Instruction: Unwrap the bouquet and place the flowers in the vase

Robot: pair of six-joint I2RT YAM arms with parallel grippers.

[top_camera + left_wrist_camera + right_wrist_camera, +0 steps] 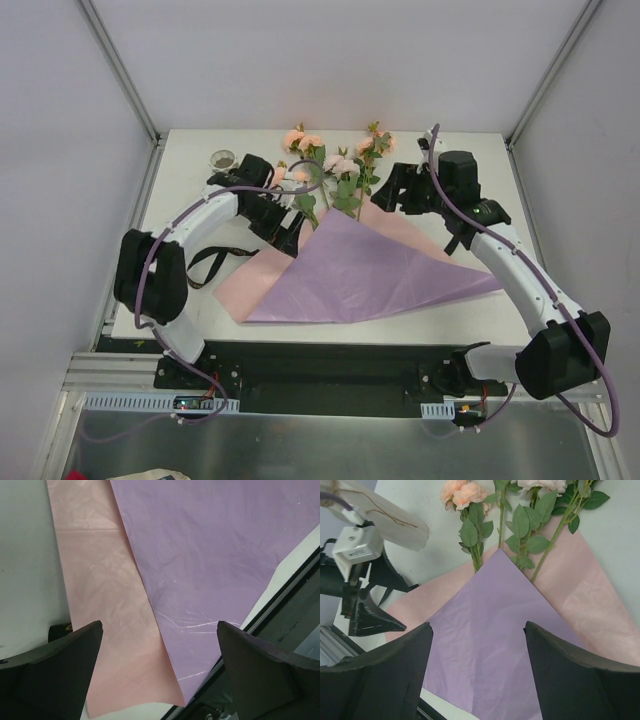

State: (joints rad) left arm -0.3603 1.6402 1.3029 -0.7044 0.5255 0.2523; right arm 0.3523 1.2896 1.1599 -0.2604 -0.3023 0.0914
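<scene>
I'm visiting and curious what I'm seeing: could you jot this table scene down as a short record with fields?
wrapping: lilac sheet on pink sheet, spread flat
flowers: lying at far end, stems under lilac sheet
black ribbon: loose, left of the pink sheet
vase: far left, no flowers in it
left gripper: open, empty, over both sheets
right gripper: open, empty, over lilac sheet
</scene>
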